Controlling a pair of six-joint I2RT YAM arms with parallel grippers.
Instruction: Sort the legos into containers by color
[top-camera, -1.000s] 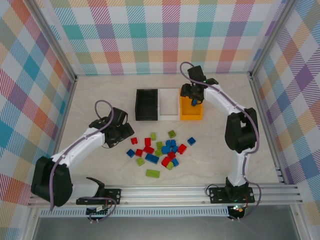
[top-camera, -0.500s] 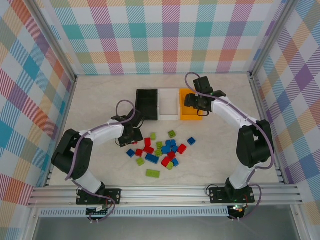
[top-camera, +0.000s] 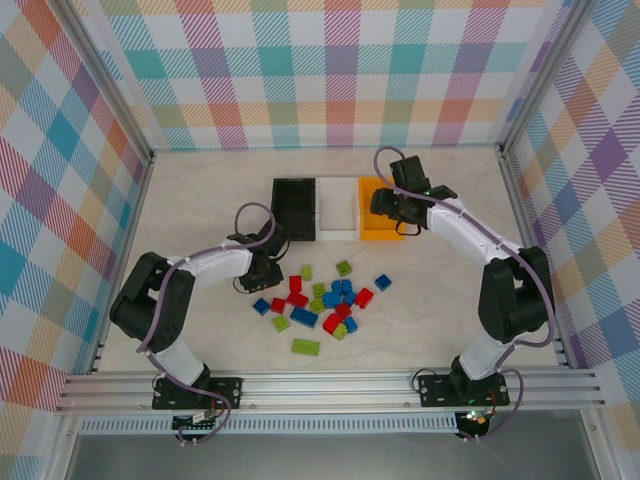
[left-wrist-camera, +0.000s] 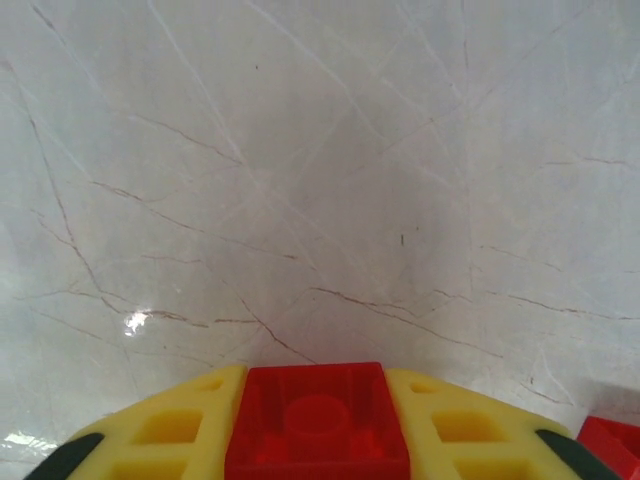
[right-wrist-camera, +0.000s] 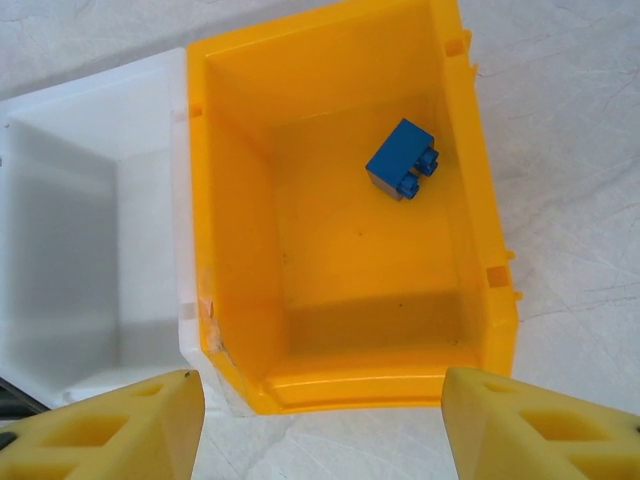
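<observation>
A red brick (left-wrist-camera: 318, 420) at the lego pile's (top-camera: 322, 300) left fringe, mid-table, is being pinched by the left gripper (top-camera: 262, 273) and next needs lifting toward the containers (top-camera: 338, 236), while the right gripper (top-camera: 388, 207) is hovering open above the orange bin (right-wrist-camera: 240, 250).

No writing, labels, brands or numbers were readable anywhere; the red brick (left-wrist-camera: 318, 425) showed a seemingly blank stud, blurred at close range.

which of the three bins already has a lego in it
The orange bin at the right end of the row: a single blue brick lies inside it. The white bin and the black bin show no bricks.
</observation>
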